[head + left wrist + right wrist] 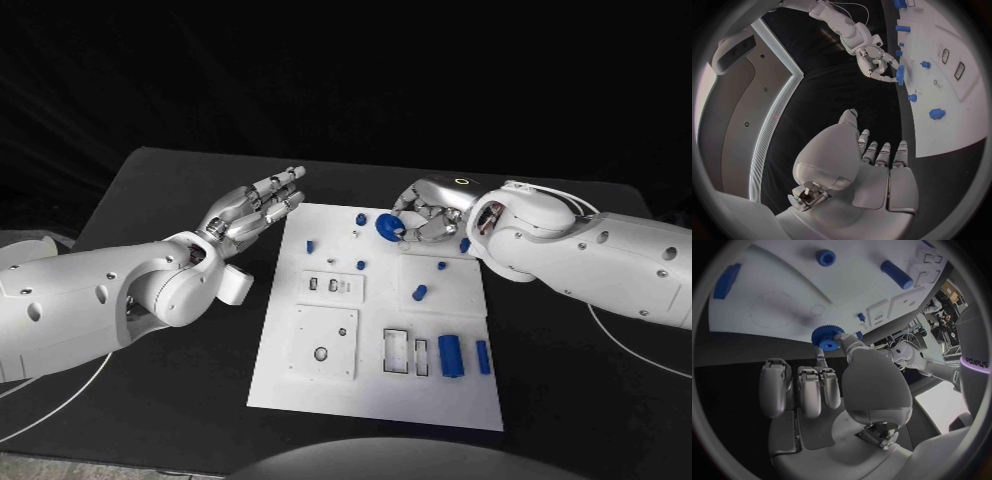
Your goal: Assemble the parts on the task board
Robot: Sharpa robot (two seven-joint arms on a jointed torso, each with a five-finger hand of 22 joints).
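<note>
One blue gear (388, 227) was pinched in the right hand (428, 212) at the far edge of the task board (378, 400), apparently clear of its surface. The left hand (257, 208) hung spread and empty over the bench (173, 180) beside the board. Risk: the fingertip pinch looked shallow; the gear could slip or tilt, then jam or miss its seat.

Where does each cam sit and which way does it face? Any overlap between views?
Head view: on the robot's head, looking down at the white rectangular task board; both white arms show.
Left wrist view: behind the left hand, facing along the board's far edge; palm and fingers show.
Right wrist view: behind the right hand, facing the board; fingers and thumb show.
Shared: all three show the small blue toothed gear that the right hand holds.
</note>
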